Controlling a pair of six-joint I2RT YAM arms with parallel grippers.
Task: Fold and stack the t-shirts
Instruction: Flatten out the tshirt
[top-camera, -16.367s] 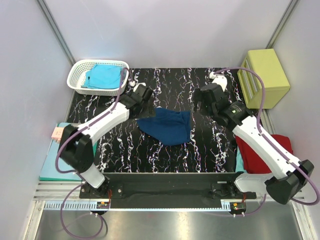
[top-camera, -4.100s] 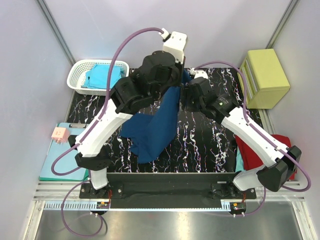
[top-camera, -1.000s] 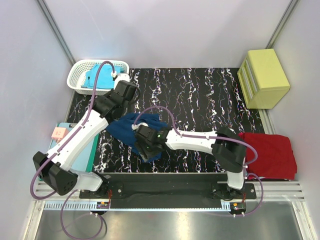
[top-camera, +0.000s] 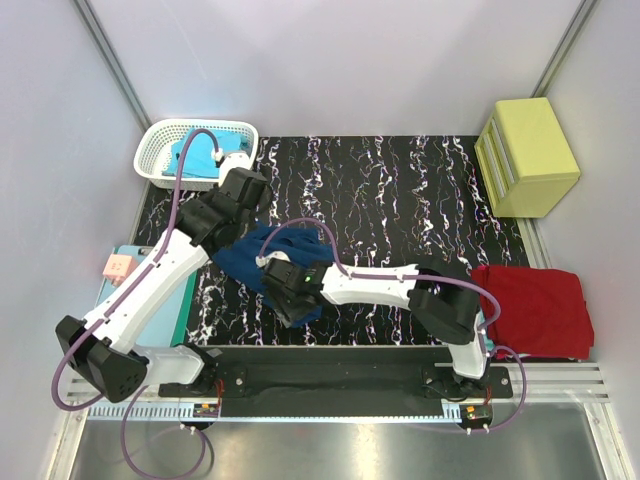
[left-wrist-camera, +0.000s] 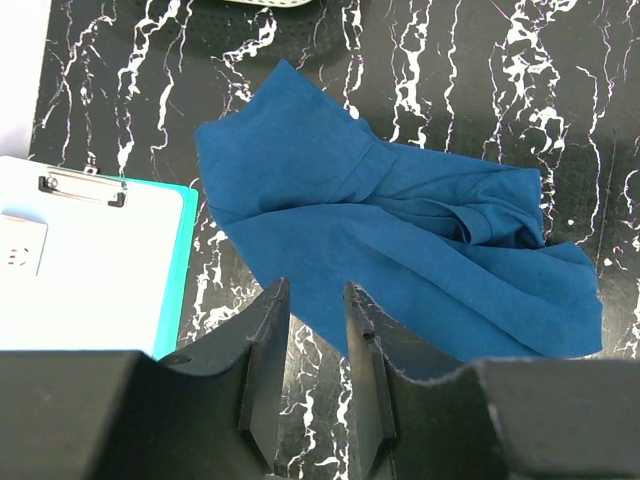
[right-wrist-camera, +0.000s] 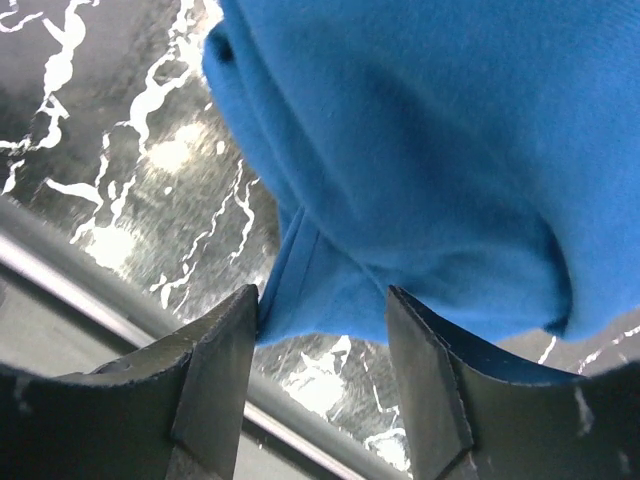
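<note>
The black marbled desk (top-camera: 420, 200) is seen to carry only 1 garment – the navy t-shirt (top-camera: 240, 262), which is left crumpled and unfolded near the desk's near-left corner, just beside the teal clipboard (top-camera: 175, 305) but apart from it. No chest print can be made out; only plain blue cloth (left-wrist-camera: 400, 250) is shown, bunched into creases toward one end.

A red t-shirt (top-camera: 530, 305) is spread flat beyond the desk's right edge, near its near-right corner. A yellow-green box (top-camera: 528, 155) is set off the far-right corner. A white basket (top-camera: 150, 150) is placed off the far-left corner, and a turquoise t-shirt (top-camera: 195, 155) is held inside it.

The right arm is stretched across the near edge, and the right gripper (top-camera: 285, 290) is laid low against the shirt's near side. In its wrist view the right gripper (right-wrist-camera: 322, 305) is shown with jaws parted wide; a folded hem of the blue cloth (right-wrist-camera: 450, 150) hangs down between them but is not pinched.

The left gripper (left-wrist-camera: 316, 300) is held above the shirt's far edge. Its 2 fingers (left-wrist-camera: 265, 340) are kept a narrow gap apart, and nothing is clasped between them – blue cloth and marbled surface are seen in the gap.

A small pink object (top-camera: 118, 266) is set at the clipboard's far end.
</note>
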